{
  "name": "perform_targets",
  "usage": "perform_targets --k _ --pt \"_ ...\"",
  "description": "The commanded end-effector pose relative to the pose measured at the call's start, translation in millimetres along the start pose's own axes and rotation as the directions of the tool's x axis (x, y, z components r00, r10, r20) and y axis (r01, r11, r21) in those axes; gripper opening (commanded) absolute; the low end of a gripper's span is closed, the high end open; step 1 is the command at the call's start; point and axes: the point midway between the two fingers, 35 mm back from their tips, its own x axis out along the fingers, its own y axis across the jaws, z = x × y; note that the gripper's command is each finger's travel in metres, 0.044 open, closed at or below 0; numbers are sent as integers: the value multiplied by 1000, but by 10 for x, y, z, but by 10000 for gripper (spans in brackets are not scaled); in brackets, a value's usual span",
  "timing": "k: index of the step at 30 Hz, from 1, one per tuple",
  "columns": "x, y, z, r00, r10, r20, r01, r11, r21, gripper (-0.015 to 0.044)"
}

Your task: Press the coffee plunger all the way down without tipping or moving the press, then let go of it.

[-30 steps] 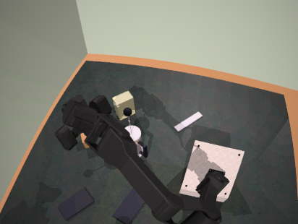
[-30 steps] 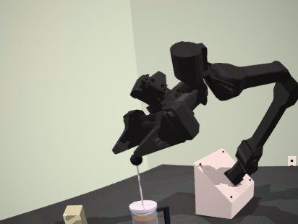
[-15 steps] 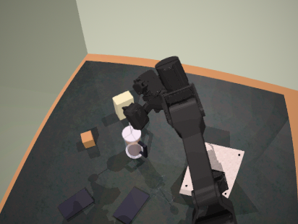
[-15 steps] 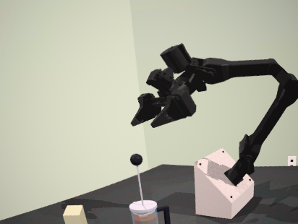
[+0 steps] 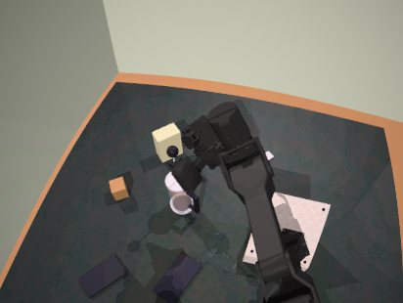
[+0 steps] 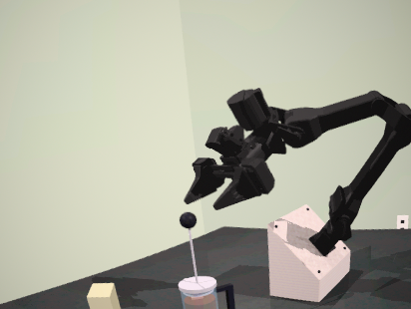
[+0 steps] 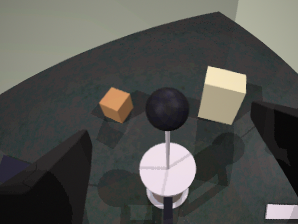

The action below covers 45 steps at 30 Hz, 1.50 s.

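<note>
The coffee press [image 5: 181, 203] [image 6: 200, 301] [image 7: 167, 177] stands upright with its white lid [image 5: 173, 181] [image 6: 198, 286] on top and its dark handle [image 5: 196, 202] [image 6: 229, 296] to one side. The plunger is up: a thin rod [image 6: 193, 256] [image 7: 167, 142] rises high from the lid to a black ball knob [image 5: 172, 151] [image 6: 188, 220] [image 7: 167, 109]. My gripper [image 6: 202, 204] [image 7: 174, 123] is open and empty, tilted downward. In the exterior view its fingertips are a little above the knob, apart from it. In the wrist view the knob shows between the two fingers. The press's base is cut off in the exterior view.
A cream block [image 5: 167, 142] [image 6: 103, 297] [image 7: 222, 96] stands near the press, and an orange cube [image 5: 118, 189] [image 7: 116, 105] lies farther left. Two dark slabs [image 5: 103, 276] [image 5: 177, 277] lie at the front. A white wedge-shaped block [image 5: 314, 220] [image 6: 294, 274] supports the arm. A white strip [image 5: 269, 155] [image 7: 281, 211] is partly hidden.
</note>
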Motion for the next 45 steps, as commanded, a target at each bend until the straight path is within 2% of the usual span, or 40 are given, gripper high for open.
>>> perform_targets --k 1,22,34,45 --pt "55 -9 -15 1000 -3 -3 3 1000 5 440" --pt "375 2 -16 1000 0 0 0 1000 5 440" --pt "375 2 -16 1000 0 0 0 1000 5 125" --pt "381 1 -22 1000 0 0 0 1000 5 114"
